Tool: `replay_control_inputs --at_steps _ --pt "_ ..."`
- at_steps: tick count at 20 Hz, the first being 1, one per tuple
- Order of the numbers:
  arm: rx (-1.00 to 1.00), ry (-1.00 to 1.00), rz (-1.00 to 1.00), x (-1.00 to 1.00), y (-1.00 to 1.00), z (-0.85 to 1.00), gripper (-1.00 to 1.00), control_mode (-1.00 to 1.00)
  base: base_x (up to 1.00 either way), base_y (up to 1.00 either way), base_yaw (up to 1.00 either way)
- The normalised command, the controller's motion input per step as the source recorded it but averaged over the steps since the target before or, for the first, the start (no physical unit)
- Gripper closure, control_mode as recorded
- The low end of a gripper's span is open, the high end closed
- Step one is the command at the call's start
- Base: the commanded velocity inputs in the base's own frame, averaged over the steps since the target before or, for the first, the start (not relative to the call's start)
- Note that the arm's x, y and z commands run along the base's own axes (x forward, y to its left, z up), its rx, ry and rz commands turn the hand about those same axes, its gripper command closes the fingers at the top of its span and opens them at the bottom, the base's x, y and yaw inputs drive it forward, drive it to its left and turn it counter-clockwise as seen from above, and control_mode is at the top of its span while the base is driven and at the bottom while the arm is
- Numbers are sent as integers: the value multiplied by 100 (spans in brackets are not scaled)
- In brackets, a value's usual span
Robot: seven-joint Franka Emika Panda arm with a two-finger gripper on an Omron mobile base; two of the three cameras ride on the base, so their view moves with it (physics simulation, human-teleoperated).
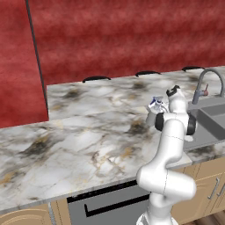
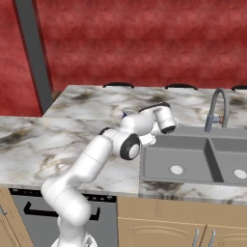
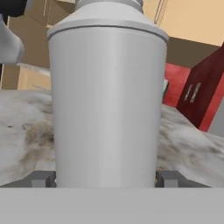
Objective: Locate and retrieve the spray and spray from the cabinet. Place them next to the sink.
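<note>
At centre of the hand view, the pincer (image 3: 105,178) grasps a tall pale-grey plastic spray bottle (image 3: 107,96) standing on the marbled desk (image 1: 88,136) beside the grey sink (image 2: 193,159).

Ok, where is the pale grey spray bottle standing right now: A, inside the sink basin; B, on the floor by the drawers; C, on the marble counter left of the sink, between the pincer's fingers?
C: the spray bottle stands upright on the marble counter beside the sink, between the fingers of the pincer.
</note>
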Motion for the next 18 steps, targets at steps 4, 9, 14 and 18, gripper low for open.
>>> replay_control_inputs --at_steps 4,9,14,18 --pt "5 0 8 13 0 -17 100 -100 0 0 0" --pt "0 9 5 12 2 -4 -100 -100 0 0 0" --pt "0 6 5 9 0 0 -100 -100 0 0 0" --pt "0 2 5 12 0 -1 -100 -100 0 0 0"
